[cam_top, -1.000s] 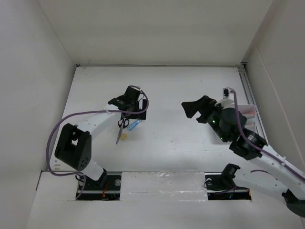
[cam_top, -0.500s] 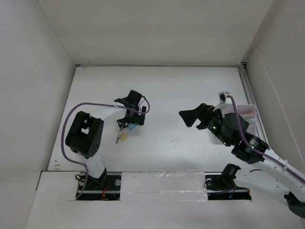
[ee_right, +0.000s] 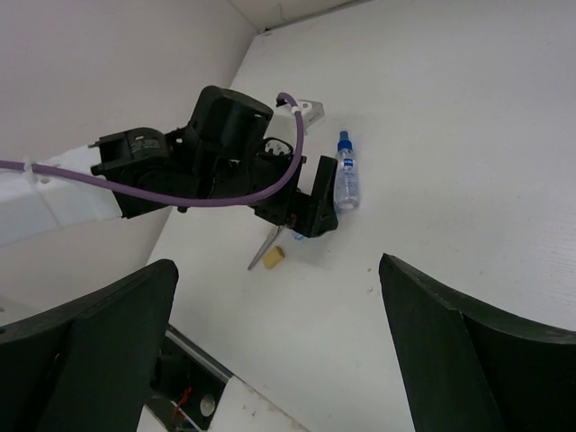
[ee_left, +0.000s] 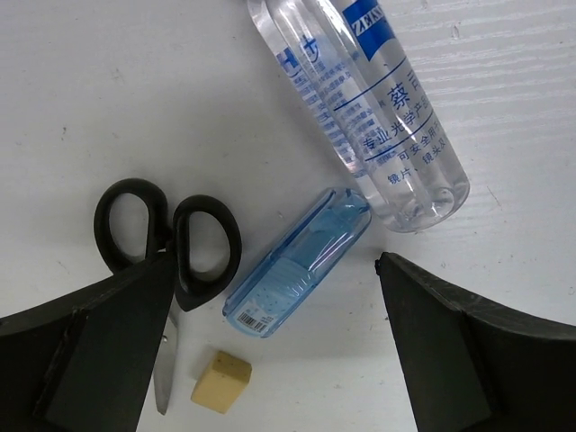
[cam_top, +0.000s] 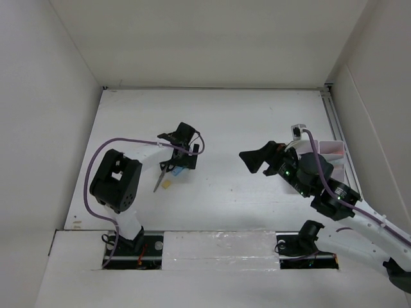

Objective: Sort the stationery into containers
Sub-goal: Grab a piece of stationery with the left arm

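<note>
Left gripper [ee_left: 274, 263] is low over the cluster at the counter's [cam_top: 225, 122] 9 o'clock, jaws wide and holding nothing, straddling the blue case [ee_left: 297, 261]. It's crowded down there. The scissors [ee_left: 193, 295] lie at the case's 9 o'clock, with the handle loops right against the left finger. If the jaws close as they stand, that finger could shove or trap the scissors along with the case.

The eraser [ee_left: 221, 381] sits at 7 o'clock, just beside the case's end, so a sweep could flick it away. The bottle [ee_left: 360, 99] lies at 1 o'clock, its base nearly touching the case, and being round it may roll if nudged.

The case lies on a slant across the jaws, so a squeeze might twist it out rather than hold it.

Right gripper [cam_top: 257, 156] hangs wide and empty near the bin [cam_top: 334, 149] at 3 o'clock. That leaves a long carry across, with room for a drop.
</note>
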Robot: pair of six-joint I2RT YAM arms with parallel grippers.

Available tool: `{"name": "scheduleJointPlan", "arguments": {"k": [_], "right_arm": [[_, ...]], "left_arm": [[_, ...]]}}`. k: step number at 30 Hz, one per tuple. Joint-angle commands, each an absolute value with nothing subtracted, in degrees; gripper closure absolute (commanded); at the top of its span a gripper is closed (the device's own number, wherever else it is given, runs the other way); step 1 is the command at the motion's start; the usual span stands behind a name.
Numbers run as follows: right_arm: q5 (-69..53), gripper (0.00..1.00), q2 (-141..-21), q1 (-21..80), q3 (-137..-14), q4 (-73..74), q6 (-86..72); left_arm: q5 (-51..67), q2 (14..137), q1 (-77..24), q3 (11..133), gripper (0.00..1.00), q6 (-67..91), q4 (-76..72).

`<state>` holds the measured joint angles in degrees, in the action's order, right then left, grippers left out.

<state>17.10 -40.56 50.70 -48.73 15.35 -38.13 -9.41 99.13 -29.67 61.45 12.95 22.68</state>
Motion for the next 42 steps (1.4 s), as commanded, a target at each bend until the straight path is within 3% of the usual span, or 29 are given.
{"name": "scheduleJointPlan", "arguments": {"k": [1,9,16,22,23,42], "right_arm": [[16.3,0.0,-40.8,51.2,-48.9,11.9,-37.2],[16.3,0.0,-42.5,51.2,-48.9,11.9,-36.7],[19.4,0.0,-43.1,51.2,-48.9,12.4,-37.3],[26.6,0.0,-39.0,51.2,-46.3,11.1,-40.9],[27.9,0.0,-38.3,51.2,-45.8,9.9,-41.7],[27.4,0.0,-44.0,47.2,-45.4,8.2,-42.9]], "left_arm": [[-12.5,94.3,-29.9,60.8,0.07,14.8,23.8],[-15.6,87.8,-29.9,60.8,0.07,16.0,23.8],[-2.7,86.5,-29.9,60.8,0.07,12.2,21.5],[-1.3,85.3,-29.9,60.3,0.06,11.7,21.4],[0.0,84.6,-29.9,60.3,0.0,11.7,20.9],[2.2,90.6,-29.9,59.2,0.0,11.7,20.4]]}}
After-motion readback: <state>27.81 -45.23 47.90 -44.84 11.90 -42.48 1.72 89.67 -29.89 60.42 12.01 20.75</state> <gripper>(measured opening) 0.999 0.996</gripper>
